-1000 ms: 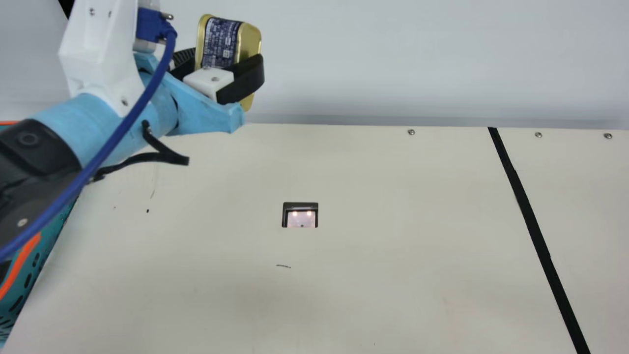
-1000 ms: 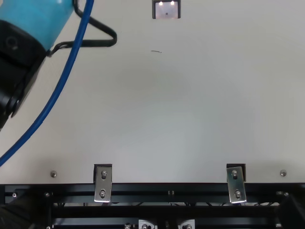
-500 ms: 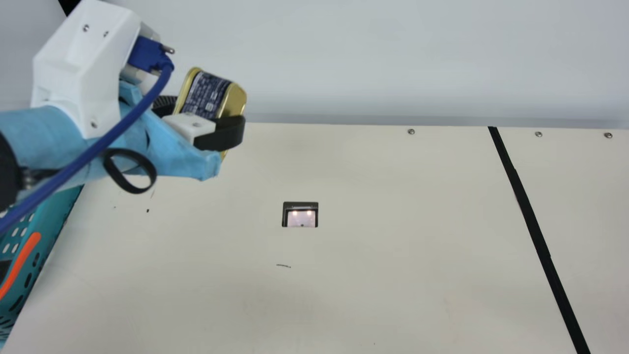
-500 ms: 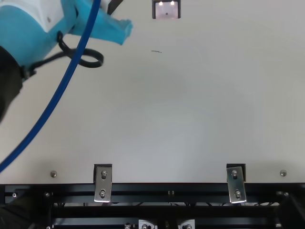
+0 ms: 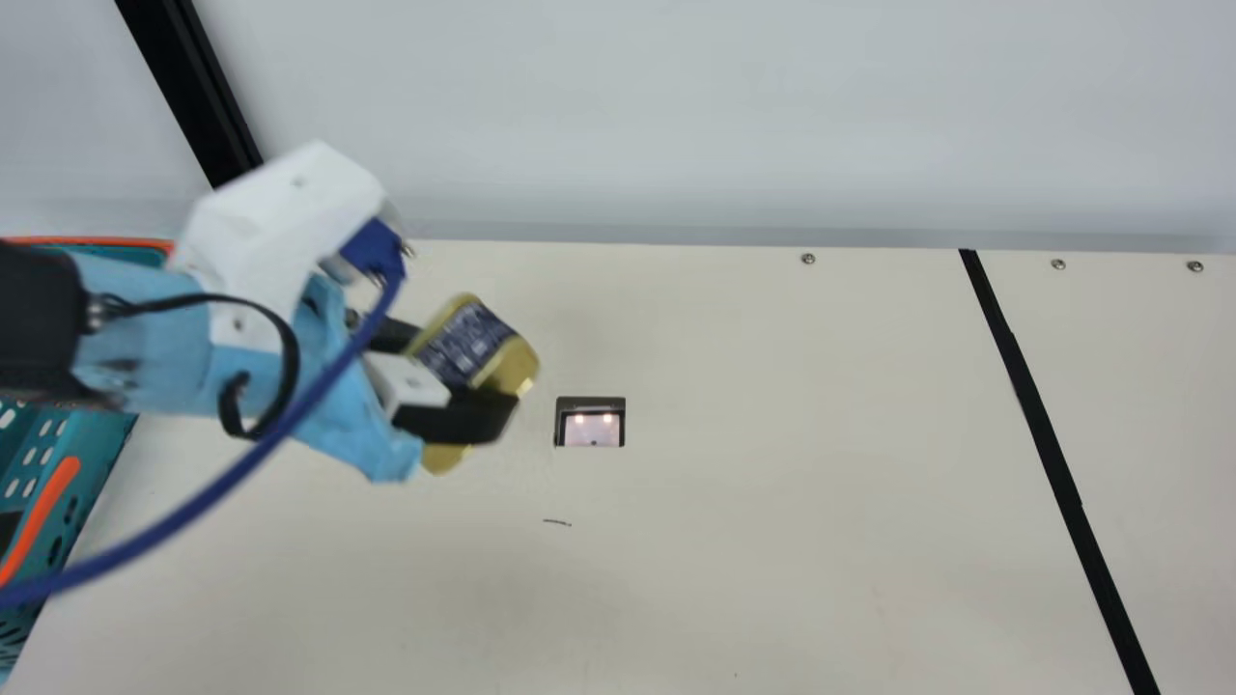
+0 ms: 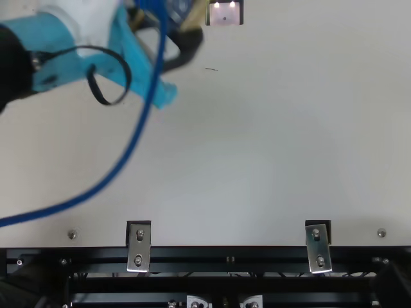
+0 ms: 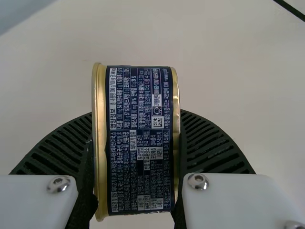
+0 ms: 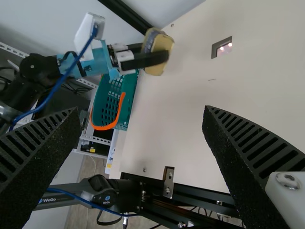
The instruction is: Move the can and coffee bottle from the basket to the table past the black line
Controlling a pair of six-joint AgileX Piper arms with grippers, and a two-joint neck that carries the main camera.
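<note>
A gold-edged can point(image 5: 465, 345), tilted, is pinched above the table point(image 5: 734, 541) by both fingers of the left gripper point(image 5: 459, 372). In the main view, the black line point(image 5: 1049, 425) is seen well apart to the can's right; the basket point(image 5: 101, 454) is placed to its left. A lowering onto the table left of the line seems called for. In the right wrist view, the right gripper point(image 8: 141, 109) is spread wide.
</note>
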